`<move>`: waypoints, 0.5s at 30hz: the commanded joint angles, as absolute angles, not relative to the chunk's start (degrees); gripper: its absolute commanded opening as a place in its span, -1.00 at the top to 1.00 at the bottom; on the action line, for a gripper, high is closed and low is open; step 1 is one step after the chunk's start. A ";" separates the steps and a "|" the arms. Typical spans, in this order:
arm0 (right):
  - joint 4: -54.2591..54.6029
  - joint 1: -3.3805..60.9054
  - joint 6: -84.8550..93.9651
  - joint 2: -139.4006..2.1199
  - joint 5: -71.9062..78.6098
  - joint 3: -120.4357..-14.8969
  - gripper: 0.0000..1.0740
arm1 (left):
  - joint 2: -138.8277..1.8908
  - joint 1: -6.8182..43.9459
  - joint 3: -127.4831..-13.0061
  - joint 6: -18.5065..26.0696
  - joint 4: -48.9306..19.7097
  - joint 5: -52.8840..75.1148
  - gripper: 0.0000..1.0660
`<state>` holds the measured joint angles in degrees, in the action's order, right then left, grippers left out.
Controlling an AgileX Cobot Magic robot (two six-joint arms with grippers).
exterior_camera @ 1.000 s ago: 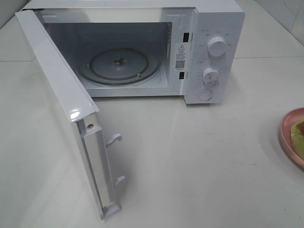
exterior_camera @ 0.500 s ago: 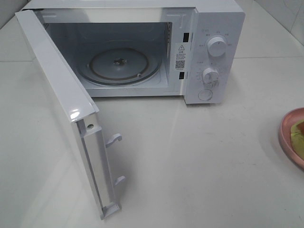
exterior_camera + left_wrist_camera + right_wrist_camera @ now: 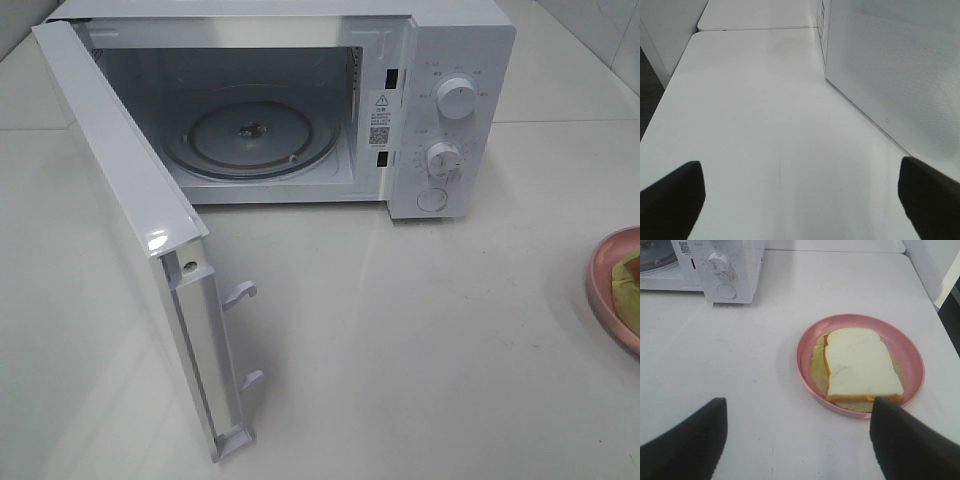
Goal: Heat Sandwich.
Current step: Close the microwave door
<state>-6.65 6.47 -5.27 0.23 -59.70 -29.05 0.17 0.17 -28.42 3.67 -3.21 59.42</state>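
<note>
1. A white tabletop (image 3: 400,330) is seen across all views, with a pale wall at its far edge; a dark floor strip is visible beside the table in the left wrist view.
2. The left gripper (image 3: 800,200) is held above bare tabletop with its jaws spread wide apart; nothing is held between the dark fingertips (image 3: 672,192).
3. Just beside the left gripper, the perforated outer face of the microwave door (image 3: 900,75) is seen standing upright.
4. The right gripper (image 3: 800,440) is likewise held with its jaws apart and nothing clasped; one fingertip (image 3: 687,440) is over bare table, and the other overlaps the near rim of the plate in the wrist view. Contact with the rim cannot be judged from this angle.
5. The sandwich (image 3: 860,365) is found lying flat on the pink plate (image 3: 807,347), white bread uppermost, with orange and yellow-green layers showing at its edge.
6. In the high view only a sliver of the plate (image 3: 600,290) and the sandwich (image 3: 628,280) is seen, at the right edge, well apart from the microwave (image 3: 450,60).
7. The microwave door (image 3: 120,200) is swung fully open to the left, and the glass turntable (image 3: 250,135) is exposed in the cavity.
8. Two knobs (image 3: 457,98) and a round button are noted on the control panel.
</note>
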 commanded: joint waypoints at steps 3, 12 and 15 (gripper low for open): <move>-6.99 6.07 -4.70 1.78 -59.42 -28.99 -0.42 | 1.78 0.00 -28.25 3.61 -3.67 58.96 -0.90; -7.05 6.07 -4.76 1.78 -59.42 -28.99 -0.42 | 1.78 0.00 -28.25 3.61 -3.67 58.96 -0.90; -7.05 6.07 -4.76 1.78 -59.42 -28.99 -0.42 | 1.78 0.00 -28.25 3.61 -3.67 58.96 -0.90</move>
